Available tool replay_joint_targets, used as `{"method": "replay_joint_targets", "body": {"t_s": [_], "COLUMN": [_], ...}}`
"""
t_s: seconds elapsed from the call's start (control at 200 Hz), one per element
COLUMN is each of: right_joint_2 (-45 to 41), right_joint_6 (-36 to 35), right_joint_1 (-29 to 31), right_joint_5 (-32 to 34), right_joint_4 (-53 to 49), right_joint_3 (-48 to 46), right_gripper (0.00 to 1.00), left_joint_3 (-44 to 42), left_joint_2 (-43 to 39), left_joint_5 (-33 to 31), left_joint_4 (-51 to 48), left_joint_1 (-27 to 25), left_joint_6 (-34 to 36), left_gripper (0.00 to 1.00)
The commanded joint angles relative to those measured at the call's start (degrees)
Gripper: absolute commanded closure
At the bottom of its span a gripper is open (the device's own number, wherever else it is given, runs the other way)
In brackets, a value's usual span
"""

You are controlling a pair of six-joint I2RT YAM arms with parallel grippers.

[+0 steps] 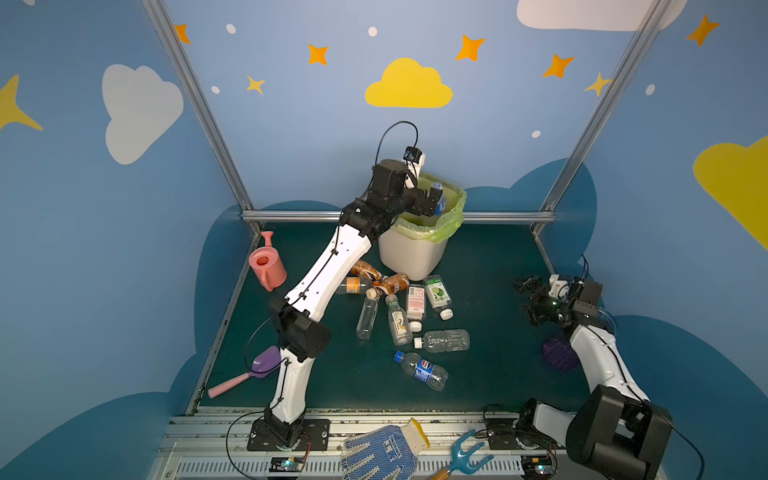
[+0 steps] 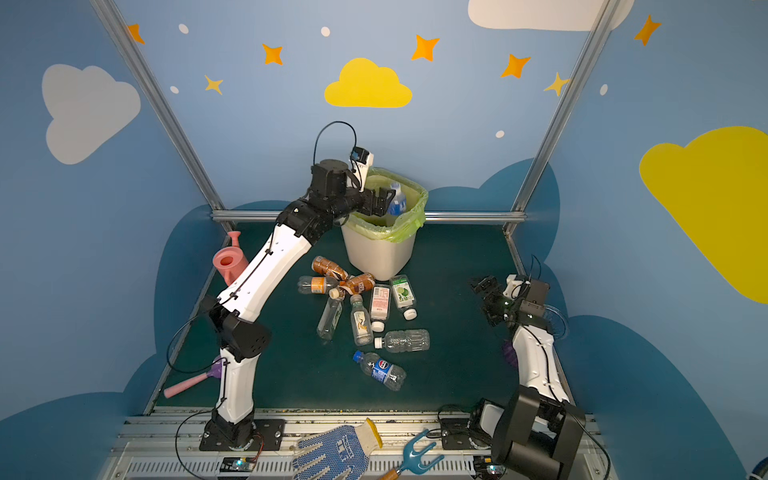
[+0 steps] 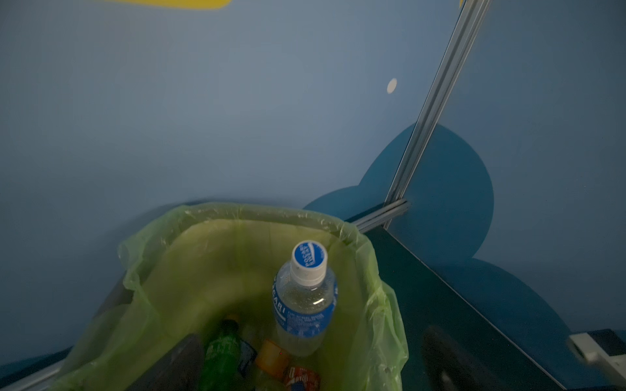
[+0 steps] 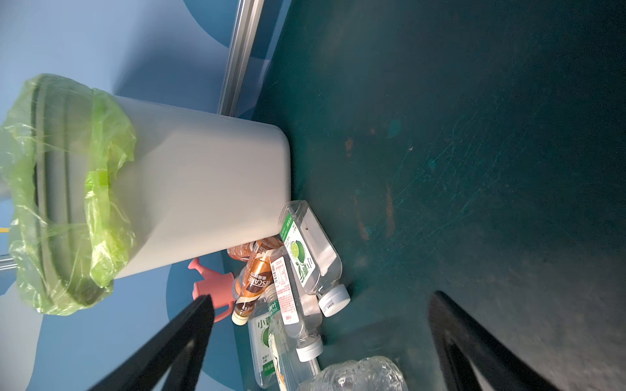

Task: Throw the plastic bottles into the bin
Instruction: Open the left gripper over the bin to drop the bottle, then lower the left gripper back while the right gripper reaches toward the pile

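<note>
I see blue walls [image 1: 311, 137] on three sides, painted with a yellow cloud [image 1: 408, 85], white clouds [image 1: 139, 110], orange stars [image 1: 469, 48] and pale dots [image 1: 372, 31]. Darker blue cloud shapes [image 1: 557, 187] sit low down. Aluminium posts [image 1: 195, 95] run up both back corners, with a rail [image 1: 507, 216] along the back wall's base. The surface [image 1: 490, 374] is dark green and looks scuffed in the right wrist view. A metal strip [image 1: 199, 428] runs along the near edge. Light is even and dimmish.
</note>
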Motion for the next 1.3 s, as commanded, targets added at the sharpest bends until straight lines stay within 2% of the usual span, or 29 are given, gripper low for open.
{"method": "replay_joint_targets", "body": {"t_s": [0.0, 0.115, 0.215, 0.521, 0.781, 0.971, 1.161, 1.297], "right_joint_2": [-2.8, -4.27, -4.89, -9.62, -18.97, -24.42, -27.81, -25.86], "right_joint_6": [0.33, 0.57, 0.57, 6.69, 10.17, 9.9, 9.72, 8.57], "right_joint_1": [-0.31, -0.22, -0.22, 2.97, 12.64, 20.82, 31.5, 42.3], "right_joint_5": [0.64, 1.04, 0.99, 3.8, 11.43, 15.79, 20.1, 25.6], "right_joint_4": [-1.12, -1.7, -3.0, -10.45, -15.63, -18.72, -17.04, -15.77], "right_joint_3": [1.17, 1.04, 0.79, -2.05, -6.85, -9.63, -12.26, -12.36], "right_gripper": [0.02, 0.02, 0.02, 0.02, 0.02, 0.02, 0.03, 0.04], "left_joint_3": [7.19, 3.03, -4.42, -37.25, -67.2, -86.81, -100.07, -107.31], "left_joint_2": [-10.86, -15.8, -20.63, -38.68, -56.64, -69.54, -79.08, -84.54], "left_joint_5": [-0.94, -0.88, -1.66, -7.58, -13.53, -19.39, -22.05, -23.48], "left_joint_4": [2.19, 4.65, 7.3, 17.27, 20.88, 20.59, 16.67, 14.21], "left_joint_1": [0.13, 0.01, -0.08, 0.01, 0.48, 1.14, 2.34, 2.65], "left_joint_6": [-0.46, 0.88, 1.24, -0.25, -5.71, -13.63, -21.7, -25.84], "left_gripper": [0.0, 0.0, 0.0, 0.0, 0.0, 0.0, 0.0, 0.0]}}
